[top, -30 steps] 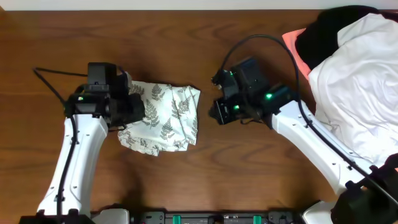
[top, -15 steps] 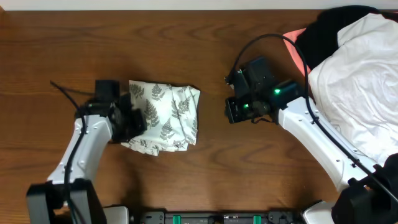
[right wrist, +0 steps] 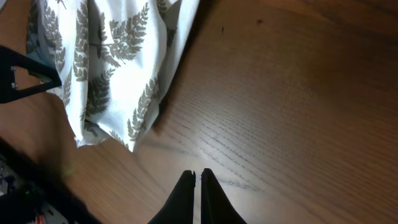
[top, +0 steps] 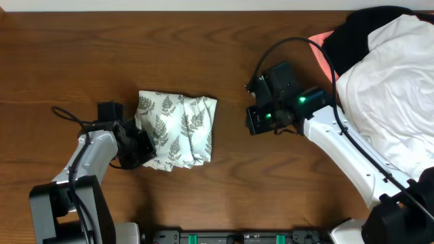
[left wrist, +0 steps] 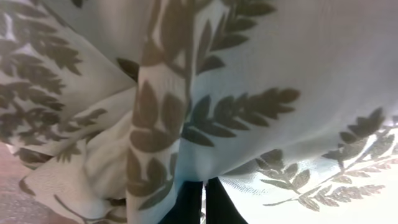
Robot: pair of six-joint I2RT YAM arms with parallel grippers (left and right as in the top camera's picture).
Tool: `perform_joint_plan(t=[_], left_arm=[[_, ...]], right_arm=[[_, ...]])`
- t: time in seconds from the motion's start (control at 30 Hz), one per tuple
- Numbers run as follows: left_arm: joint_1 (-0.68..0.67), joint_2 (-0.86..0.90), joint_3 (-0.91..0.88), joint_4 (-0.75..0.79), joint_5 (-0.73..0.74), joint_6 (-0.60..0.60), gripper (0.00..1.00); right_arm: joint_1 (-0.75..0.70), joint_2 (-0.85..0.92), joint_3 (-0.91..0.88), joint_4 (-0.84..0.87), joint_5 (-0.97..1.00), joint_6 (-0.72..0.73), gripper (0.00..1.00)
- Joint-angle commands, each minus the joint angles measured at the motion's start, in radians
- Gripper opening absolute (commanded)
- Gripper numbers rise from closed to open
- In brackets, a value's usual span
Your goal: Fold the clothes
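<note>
Lying bunched in a loose fold on the left half of the desk (top: 203, 54), the clothes (top: 178, 129) show their grey-green fern print on white, with soft ridges running down the middle and a ragged lower edge. The left claw (left wrist: 198, 186) sits at the bundle's lower left corner, its tips shut and pressed right up against the cloth, which fills its whole wrist view. Whether a fold is pinched between them cannot be told. The right claw (right wrist: 197, 180) hangs over bare wood just to the right of the bundle, tips closed together on nothing, apart from the fabric. Nothing lies between it and the printed cloth. Far to the right a heap of other laundry crowds the desk's corner: a plain white garment (top: 393, 102) on top, a black garment (top: 359, 34) behind it, and a coral-pink garment (top: 320, 47) poking out at the left edge. A black cable (top: 285, 42) loops over the right arm, where small green lights (top: 299, 103) glow.
</note>
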Motion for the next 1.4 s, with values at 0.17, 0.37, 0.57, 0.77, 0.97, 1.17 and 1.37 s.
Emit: perform_joint_plan(t=[0.17,0.37,0.57,0.77,0.97,1.17,1.37], left_arm=[[0.005,-0.090,0.041,-0.084,0.060,-0.004,0.33],[0.005,-0.283,0.082,-0.105,0.056,-0.003,0.45],[0.005,-0.417,0.082,-0.016,-0.089,-0.003,0.64],[0.005,-0.361,0.080,0.031,-0.131,-0.004,0.65],[0.005,-0.191,0.074,0.032,-0.130,-0.004,0.66],[0.005,-0.044,0.074,0.031,-0.130,-0.004,0.66],[0.005,0.011,0.074,0.031,-0.130,-0.003,0.66]], right_arm=[[-0.008,0.000,0.004,0.001,0.008,-0.013,0.06],[-0.019,0.000,0.004,0.001,0.018,-0.013,0.06],[-0.016,0.001,0.004,0.043,-0.079,-0.086,0.09],[0.039,0.020,0.004,0.222,-0.144,-0.098,0.32],[0.112,0.130,0.004,0.375,-0.161,-0.056,0.34],[0.182,0.284,0.004,0.505,-0.233,-0.018,0.35],[0.222,0.380,0.004,0.583,-0.233,-0.008,0.40]])
